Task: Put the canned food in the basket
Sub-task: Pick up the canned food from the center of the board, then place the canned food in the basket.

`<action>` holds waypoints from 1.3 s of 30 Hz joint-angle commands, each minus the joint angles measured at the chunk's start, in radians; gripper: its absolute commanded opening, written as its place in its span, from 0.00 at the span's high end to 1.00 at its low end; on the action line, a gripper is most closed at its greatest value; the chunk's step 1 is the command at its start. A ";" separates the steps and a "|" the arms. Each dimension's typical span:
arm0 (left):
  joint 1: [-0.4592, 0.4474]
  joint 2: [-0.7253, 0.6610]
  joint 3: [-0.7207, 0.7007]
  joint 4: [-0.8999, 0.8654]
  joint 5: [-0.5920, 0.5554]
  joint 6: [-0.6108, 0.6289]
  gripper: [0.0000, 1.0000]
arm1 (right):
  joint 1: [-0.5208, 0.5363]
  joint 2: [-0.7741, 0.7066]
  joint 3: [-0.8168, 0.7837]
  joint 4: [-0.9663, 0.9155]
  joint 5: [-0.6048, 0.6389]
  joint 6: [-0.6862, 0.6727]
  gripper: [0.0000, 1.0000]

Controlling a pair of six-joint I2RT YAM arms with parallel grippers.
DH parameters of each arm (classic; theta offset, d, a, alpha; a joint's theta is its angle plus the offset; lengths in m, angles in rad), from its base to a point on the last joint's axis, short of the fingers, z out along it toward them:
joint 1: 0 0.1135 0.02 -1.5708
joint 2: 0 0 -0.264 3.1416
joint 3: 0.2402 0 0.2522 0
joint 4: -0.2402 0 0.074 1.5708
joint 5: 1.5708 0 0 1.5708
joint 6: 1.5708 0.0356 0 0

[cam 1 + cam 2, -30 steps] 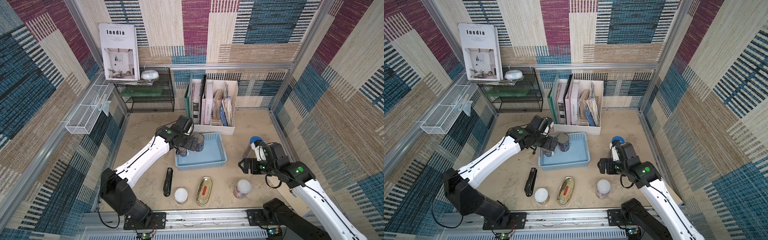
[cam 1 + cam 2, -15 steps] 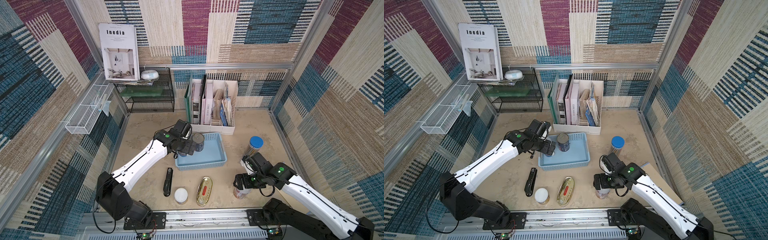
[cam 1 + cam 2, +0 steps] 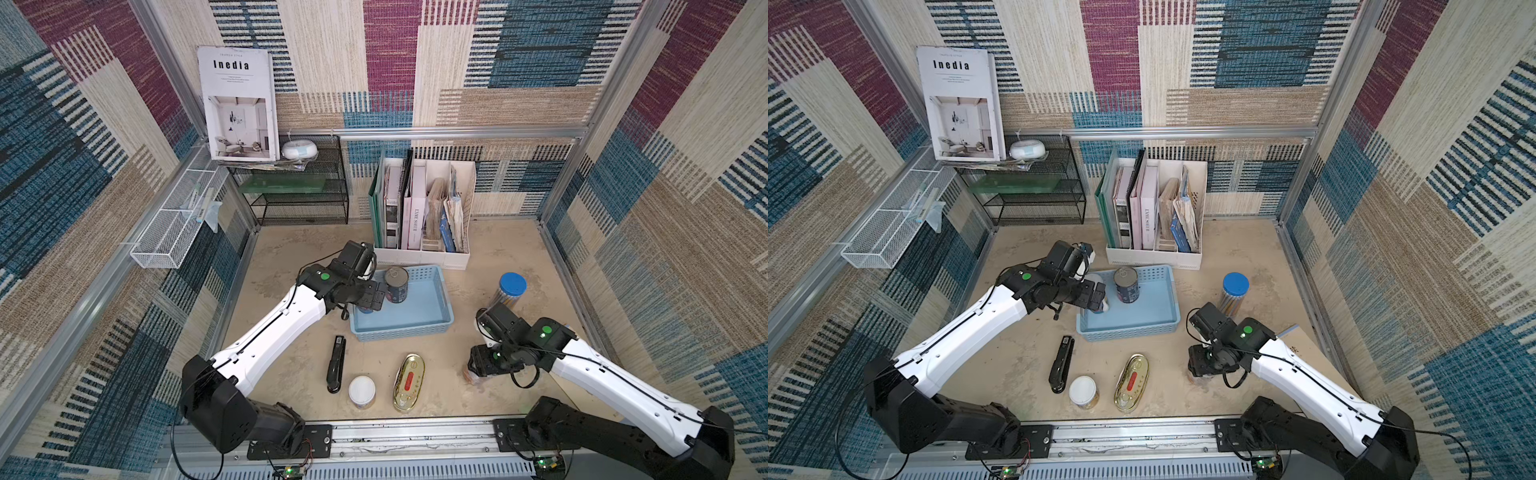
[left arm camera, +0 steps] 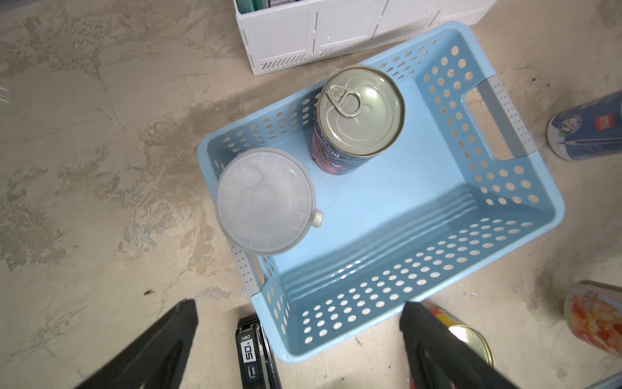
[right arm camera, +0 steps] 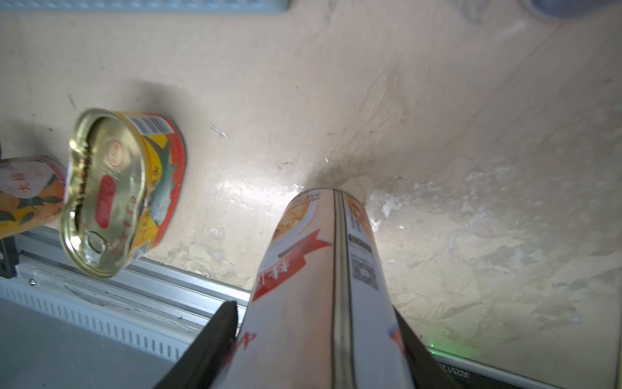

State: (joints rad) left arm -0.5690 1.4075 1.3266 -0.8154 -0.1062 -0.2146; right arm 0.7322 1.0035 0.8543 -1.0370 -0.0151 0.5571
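Now my right claw [image 5: 314,308] has dropped from beside the tube [image 3: 511,286] onto the right can [image 5: 323,256], with its fingers pressed on both sides, so I judge the third pickup is starting. My left claw [image 4: 299,306] hangs spread above the basket [image 3: 432,328], which holds the pull-tab can [image 3: 396,284] and lidded can [image 4: 266,200]. The tin [image 3: 409,382] and front can [image 3: 361,390] wait on the mottled beige tabletop [image 3: 282,266], enclosed by woven patchwork walls [image 3: 415,62].

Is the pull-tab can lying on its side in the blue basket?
No, the pull-tab can stands upright in the blue basket, lid up.
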 commanded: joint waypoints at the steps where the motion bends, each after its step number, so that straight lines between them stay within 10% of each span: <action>1: 0.005 -0.045 0.010 -0.021 0.015 -0.017 0.00 | -0.001 0.053 0.129 -0.011 0.066 -0.033 0.58; 24: 0.001 -0.470 -0.302 -0.212 0.098 -0.183 0.00 | -0.038 1.050 1.177 -0.140 0.133 -0.463 0.58; 39: -0.019 -0.500 -0.309 -0.262 0.261 -0.193 0.00 | -0.153 1.222 1.239 -0.025 0.067 -0.505 0.57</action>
State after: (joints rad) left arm -0.5842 0.9157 1.0267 -1.0565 0.1062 -0.4011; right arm 0.5827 2.2166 2.0796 -1.1156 0.0734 0.0650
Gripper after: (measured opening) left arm 0.996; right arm 0.648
